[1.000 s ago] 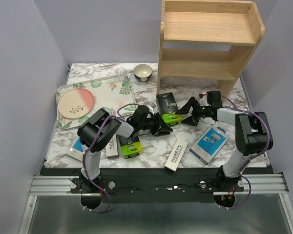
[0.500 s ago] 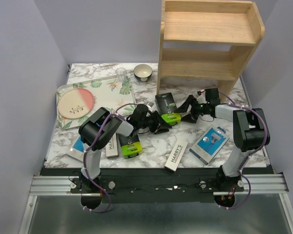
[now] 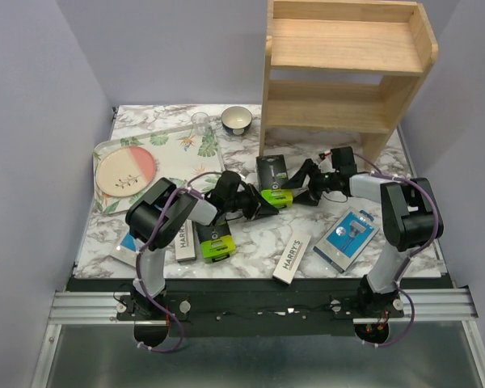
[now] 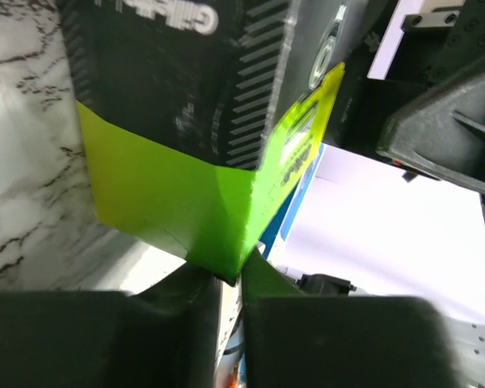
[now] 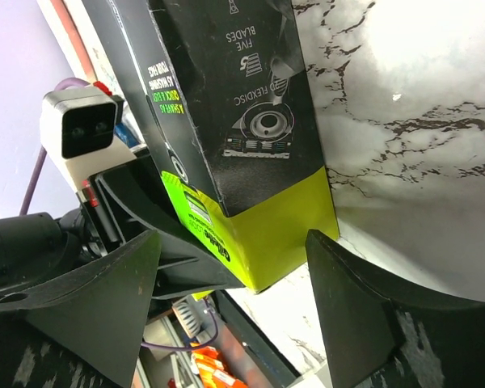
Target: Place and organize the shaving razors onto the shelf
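Note:
A black razor box with a lime-green end (image 3: 272, 179) lies tilted in front of the shelf (image 3: 339, 48). My left gripper (image 3: 257, 204) is shut on nothing, its fingertips against the corner of the green end (image 4: 186, 202). My right gripper (image 3: 304, 191) stands open from the other side, its fingers (image 5: 352, 299) flanking the same green end (image 5: 267, 234) without touching it. More razor packs lie on the marble: a second black-and-green box (image 3: 214, 242), two white HARRY'S boxes (image 3: 291, 259) (image 3: 183, 241), and blue-and-white packs (image 3: 346, 238) (image 3: 128, 246).
A floral tray (image 3: 178, 149) at the left holds a pink round plate (image 3: 125, 171). A clear glass (image 3: 200, 123) and a small bowl (image 3: 237, 120) stand near the back, left of the shelf's side panel.
The left gripper's jaws have closed beside the box's green end. The box shifted slightly left and away. The right gripper moved left, closer around the box.

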`<action>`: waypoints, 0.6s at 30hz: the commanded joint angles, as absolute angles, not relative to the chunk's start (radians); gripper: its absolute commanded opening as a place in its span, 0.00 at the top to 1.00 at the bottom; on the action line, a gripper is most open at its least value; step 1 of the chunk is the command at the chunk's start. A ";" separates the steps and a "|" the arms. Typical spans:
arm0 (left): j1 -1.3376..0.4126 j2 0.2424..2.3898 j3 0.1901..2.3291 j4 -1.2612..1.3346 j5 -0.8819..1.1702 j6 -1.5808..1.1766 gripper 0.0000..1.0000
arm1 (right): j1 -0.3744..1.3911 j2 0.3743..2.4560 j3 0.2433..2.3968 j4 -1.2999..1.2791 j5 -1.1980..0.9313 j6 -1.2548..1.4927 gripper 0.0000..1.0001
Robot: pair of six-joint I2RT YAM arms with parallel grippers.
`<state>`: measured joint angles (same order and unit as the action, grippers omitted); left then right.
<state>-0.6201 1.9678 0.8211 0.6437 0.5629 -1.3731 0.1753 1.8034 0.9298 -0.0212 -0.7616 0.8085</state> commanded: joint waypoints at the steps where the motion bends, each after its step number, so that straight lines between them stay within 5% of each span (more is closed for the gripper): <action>1: -0.569 1.944 0.799 0.610 0.502 -1.368 0.90 | 0.206 1.819 0.948 0.008 -0.756 0.828 0.19; 4: -0.546 1.933 0.796 0.638 0.531 -1.359 1.00 | 0.204 1.786 0.930 0.003 -0.741 0.812 0.16; 18: -0.538 1.858 0.841 0.675 0.609 -1.316 1.00 | 0.207 1.793 0.854 0.061 -0.775 0.914 0.05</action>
